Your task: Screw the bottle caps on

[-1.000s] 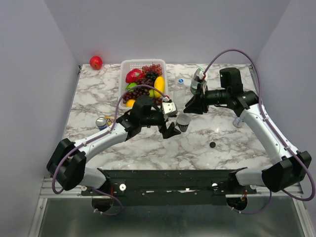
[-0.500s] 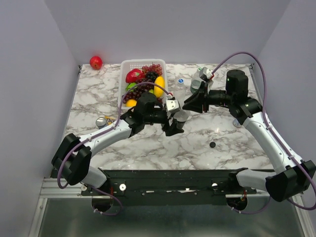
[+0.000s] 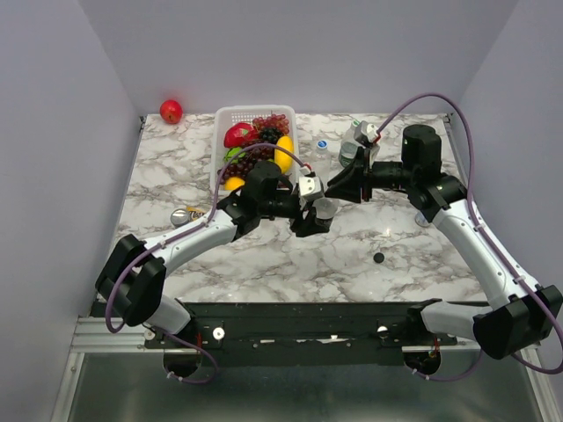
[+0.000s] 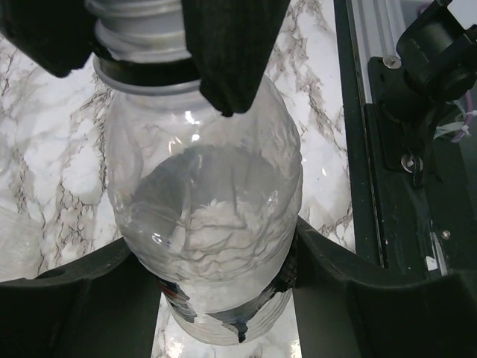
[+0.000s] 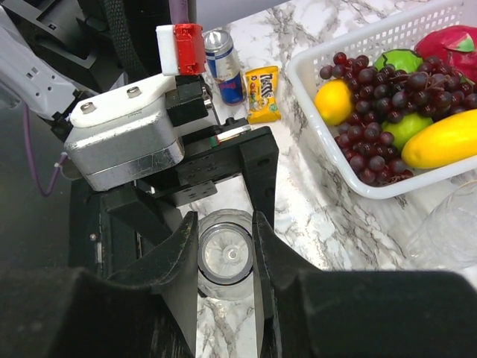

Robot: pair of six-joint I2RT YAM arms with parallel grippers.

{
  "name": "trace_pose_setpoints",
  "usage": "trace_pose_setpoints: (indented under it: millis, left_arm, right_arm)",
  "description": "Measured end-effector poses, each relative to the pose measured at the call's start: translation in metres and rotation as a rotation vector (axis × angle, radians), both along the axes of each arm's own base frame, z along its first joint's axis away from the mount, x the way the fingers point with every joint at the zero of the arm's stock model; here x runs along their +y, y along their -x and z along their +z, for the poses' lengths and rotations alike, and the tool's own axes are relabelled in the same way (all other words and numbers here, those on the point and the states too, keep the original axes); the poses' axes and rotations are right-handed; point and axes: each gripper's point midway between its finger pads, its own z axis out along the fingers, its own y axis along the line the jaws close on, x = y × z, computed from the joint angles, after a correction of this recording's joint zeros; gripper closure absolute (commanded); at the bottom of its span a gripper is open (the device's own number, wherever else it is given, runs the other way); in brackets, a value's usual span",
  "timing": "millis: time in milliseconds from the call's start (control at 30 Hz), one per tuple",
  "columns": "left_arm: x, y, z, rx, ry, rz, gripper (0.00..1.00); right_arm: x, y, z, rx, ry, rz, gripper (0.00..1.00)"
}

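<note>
A clear, uncapped bottle (image 3: pixel 326 207) is held in the air above mid-table. My left gripper (image 3: pixel 318 214) is shut on its body: in the left wrist view both fingers press the bottle's (image 4: pixel 209 201) sides around the left gripper (image 4: pixel 216 253). From above, my right gripper (image 3: pixel 332 192) is shut on its neck; the right wrist view shows the open mouth of the bottle (image 5: pixel 227 257) in the right gripper (image 5: pixel 226 239). A black cap (image 3: pixel 378 258) lies loose on the marble to the right. A blue cap (image 3: pixel 322 144) sits on a small bottle further back.
A white basket (image 3: pixel 233 114) of fruit stands at the back, its rim (image 5: pixel 358 186) close to the right gripper. A drink can (image 3: pixel 184 216) and a yellow candy packet (image 5: pixel 261 93) lie left. A red apple (image 3: pixel 171 111) is at the far-left corner.
The left gripper, open beside the bottle a second ago, has shut on its body. The right arm shifted slightly with its grip on the neck unchanged.
</note>
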Motion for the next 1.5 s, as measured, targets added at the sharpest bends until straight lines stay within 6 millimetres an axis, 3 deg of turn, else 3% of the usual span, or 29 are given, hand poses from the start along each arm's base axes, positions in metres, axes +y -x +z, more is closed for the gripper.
trace_pose_setpoints:
  millis: [100,133,200,300,333,400,467,533,800,933,1033,1133,1500]
  left_arm:
    - [0.000,0.000,-0.001,-0.001,-0.003,-0.005,0.46]
    - [0.000,0.000,-0.001,-0.001,-0.003,-0.006,0.47]
    - [0.000,0.001,-0.002,-0.004,-0.006,-0.009,0.49]
    - [0.004,0.001,-0.003,-0.012,-0.012,-0.008,0.65]
    - [0.007,0.001,-0.004,-0.016,-0.015,-0.004,0.78]
    - [0.017,0.003,-0.007,-0.021,-0.025,0.005,0.95]
    - [0.026,0.005,-0.010,-0.038,-0.035,0.009,1.00]
    - [0.037,0.008,-0.016,-0.064,-0.052,0.020,1.00]
    - [0.067,0.029,-0.056,-0.112,-0.169,0.000,1.00]
    - [0.076,0.031,-0.063,-0.119,-0.200,0.019,1.00]
    - [0.079,0.032,-0.066,-0.123,-0.208,0.032,1.00]
    - [0.081,0.031,-0.066,-0.127,-0.211,0.042,1.00]
    - [0.082,0.031,-0.064,-0.132,-0.208,0.050,1.00]
  right_arm:
    - [0.000,0.001,-0.002,0.002,0.008,0.003,0.52]
    - [-0.001,0.002,-0.002,0.003,0.011,0.004,0.49]
    - [-0.004,0.000,-0.002,0.003,0.030,-0.021,0.45]
    - [-0.014,-0.005,0.010,-0.015,0.050,-0.075,0.43]
    - [-0.022,-0.009,0.017,-0.024,0.051,-0.105,0.43]
    - [-0.044,-0.022,0.029,-0.056,0.060,-0.173,0.41]
    - [-0.064,-0.030,0.025,-0.114,0.104,-0.217,0.41]
    - [-0.073,-0.024,0.005,-0.149,0.164,-0.211,0.41]
    - [-0.116,0.030,-0.166,-0.072,0.535,-0.057,0.34]
    - [-0.139,0.049,-0.219,-0.069,0.687,0.004,0.34]
    - [-0.153,0.059,-0.243,-0.070,0.772,0.041,0.34]
    - [-0.162,0.059,-0.254,-0.078,0.823,0.054,0.35]
    - [-0.177,0.033,-0.281,-0.058,0.933,0.014,0.39]
